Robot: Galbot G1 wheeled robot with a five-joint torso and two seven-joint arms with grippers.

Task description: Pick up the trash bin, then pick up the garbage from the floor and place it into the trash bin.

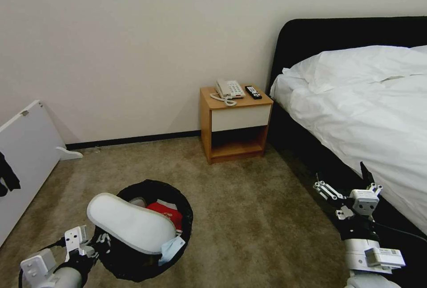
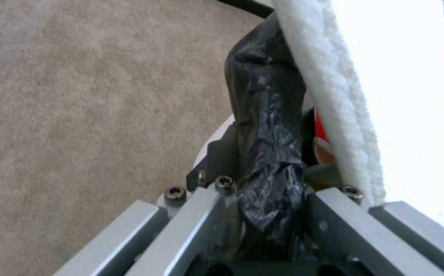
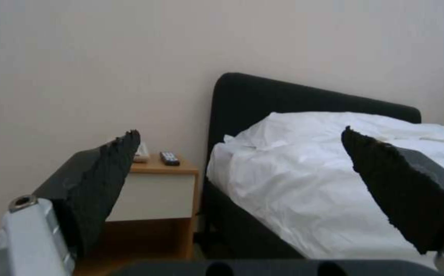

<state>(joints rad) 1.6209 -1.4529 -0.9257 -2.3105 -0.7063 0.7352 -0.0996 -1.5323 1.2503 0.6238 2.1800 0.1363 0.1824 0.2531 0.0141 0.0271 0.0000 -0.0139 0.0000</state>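
Bin (image 1: 147, 234): round, black bag folded over rim, low left in head view, over beige carpet floor (image 1: 249, 217). Left gripper (image 1: 95, 244) clamps its near-left rim; left wrist view shows bag-wrapped rim (image 2: 268, 153) pinched between the jaws. Inside: white slipper (image 1: 129, 223) lying sole-up, tilted, sticking out over the rim; red packet (image 1: 167, 213) beneath it toward the far side; pale-blue mask (image 1: 172, 249) hanging at the near-right rim by the slipper's end.

You see a beige-brown carpet (image 1: 249, 217), a black-lined bin (image 1: 133, 263) holding a white slipper (image 1: 129, 223), a red packet (image 1: 167, 212) and a pale-blue mask (image 1: 171, 249); white bedding (image 1: 364, 114), a black headboard (image 1: 338, 34).
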